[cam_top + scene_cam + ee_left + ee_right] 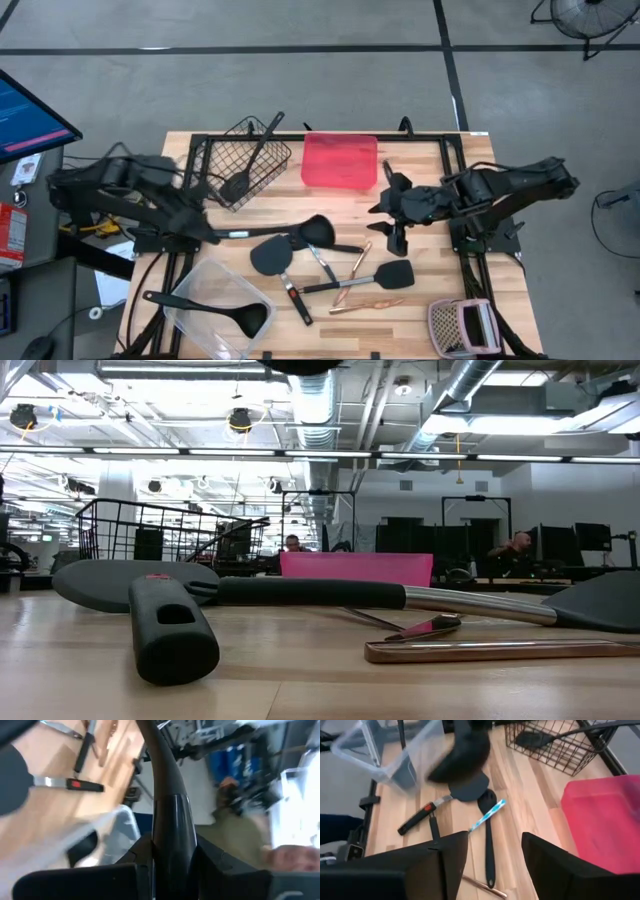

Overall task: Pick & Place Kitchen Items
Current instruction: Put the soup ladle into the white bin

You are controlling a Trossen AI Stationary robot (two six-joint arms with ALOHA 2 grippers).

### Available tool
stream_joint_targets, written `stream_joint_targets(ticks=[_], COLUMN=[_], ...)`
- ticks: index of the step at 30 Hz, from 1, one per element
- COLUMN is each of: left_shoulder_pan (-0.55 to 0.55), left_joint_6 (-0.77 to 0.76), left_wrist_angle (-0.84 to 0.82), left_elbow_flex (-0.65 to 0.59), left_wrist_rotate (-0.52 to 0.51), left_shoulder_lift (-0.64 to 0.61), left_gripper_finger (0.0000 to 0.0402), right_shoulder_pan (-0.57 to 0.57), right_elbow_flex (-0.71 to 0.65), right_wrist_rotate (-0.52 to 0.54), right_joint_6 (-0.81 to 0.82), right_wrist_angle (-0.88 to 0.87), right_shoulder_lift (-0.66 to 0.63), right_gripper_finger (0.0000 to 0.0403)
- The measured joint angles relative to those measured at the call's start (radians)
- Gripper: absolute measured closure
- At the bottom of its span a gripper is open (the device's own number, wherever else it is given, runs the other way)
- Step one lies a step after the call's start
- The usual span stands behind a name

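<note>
Spoon handle (167,815) sits clamped in our left claw (167,865); we judge a carry under way, needing a drop into the tub (215,320). Our right claw (495,855) hovers open, empty.

spatula (250,158) in wire basket (262,172), ladle (212,309) in tub (205,335)

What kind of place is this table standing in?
Most likely a robotics lab or workshop in an open office hall. The low view shows exposed ceiling ducts and people seated at monitors behind the wooden table. The high view shows a bare concrete floor marked with dark tape lines.
</note>
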Motion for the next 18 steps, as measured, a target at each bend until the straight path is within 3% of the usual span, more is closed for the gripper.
stream_joint_targets(ticks=[8,18], left_shoulder_pan=[-0.036,-0.093], left_joint_6=[-0.193,-0.342], left_wrist_angle=[-0.171,-0.45], left_elbow_flex=[0.149,0.236], left_wrist_rotate=[0.004,0.132], left_shoulder_lift=[-0.071,-0.074], left_gripper_finger=[0.0334,0.0334], right_shoulder_pan=[0.015,0.015], right_elbow_flex=[-0.001,0.001], right_wrist_rotate=[-0.004,-0.004], right_joint_6=[0.0,0.03], right_wrist_angle=[0.001,0.003], right_shoulder_lift=[0.074,0.115], right_gripper_finger=[0.0222,0.022])
